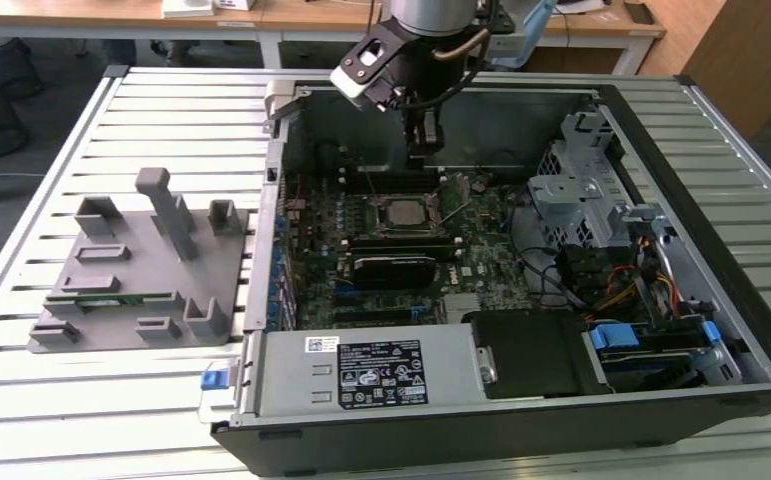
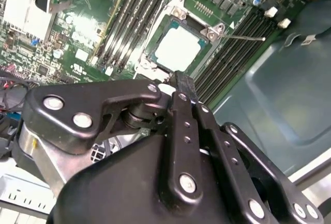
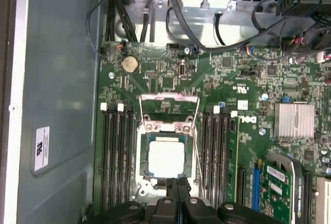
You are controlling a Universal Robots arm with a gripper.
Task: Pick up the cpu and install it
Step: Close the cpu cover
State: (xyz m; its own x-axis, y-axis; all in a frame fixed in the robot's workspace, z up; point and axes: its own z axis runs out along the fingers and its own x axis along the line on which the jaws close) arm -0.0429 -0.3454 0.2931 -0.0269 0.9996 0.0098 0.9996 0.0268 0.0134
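The open computer case point(image 1: 705, 330) lay on the slatted table point(image 1: 158, 110), its green motherboard point(image 3: 155, 74) facing up. The gripper point(image 3: 177, 183) hung just above the board, jaws closed together and holding nothing. The cpu point(image 3: 166, 154) sat flat in its socket point(image 3: 144, 183), just beside the fingertips and between the memory slots point(image 3: 116, 157).

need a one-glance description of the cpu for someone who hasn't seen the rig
Find the open computer case and the green motherboard on its floor. Mid-board, two banks of long black memory slots flank a socket; the cpu lies in it, under the gripper. Its flat, pale silvery square top sets it apart from the black slots beside it.
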